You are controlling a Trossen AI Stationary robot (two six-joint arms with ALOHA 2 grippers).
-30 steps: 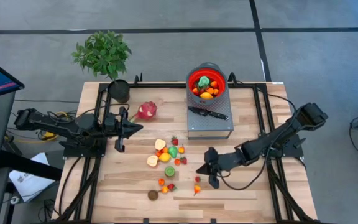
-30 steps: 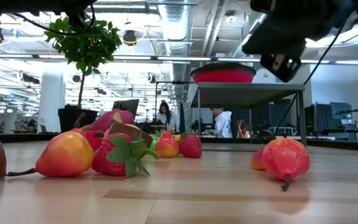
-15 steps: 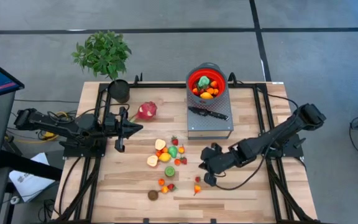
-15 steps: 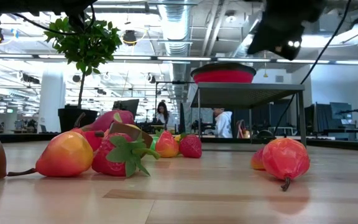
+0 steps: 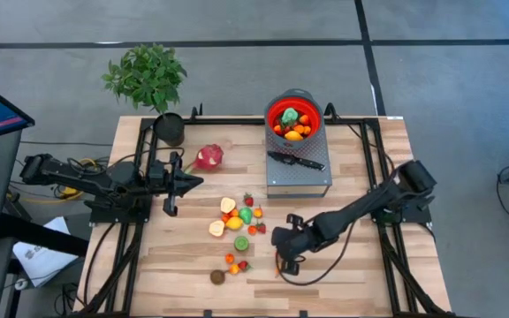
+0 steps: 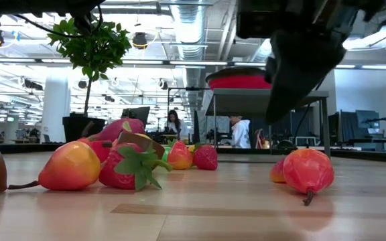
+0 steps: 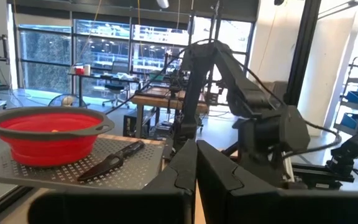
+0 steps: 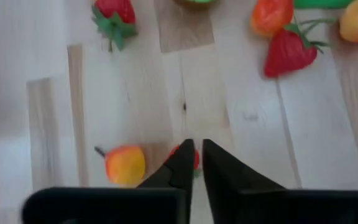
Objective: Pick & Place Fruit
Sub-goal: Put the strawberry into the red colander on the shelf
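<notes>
Hovering narrowly parted over the small red fruit (image 8: 193, 158), right claw (image 8: 194, 163) amid bare planks.

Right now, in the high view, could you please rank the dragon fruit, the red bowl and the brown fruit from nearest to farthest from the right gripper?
1. Brown fruit: nearest the right gripper, off to its left arm side, near the table's front edge.
2. Dragon fruit: farther, up toward the plant.
3. Red bowl: farthest, on the grey stand at the back.
</notes>
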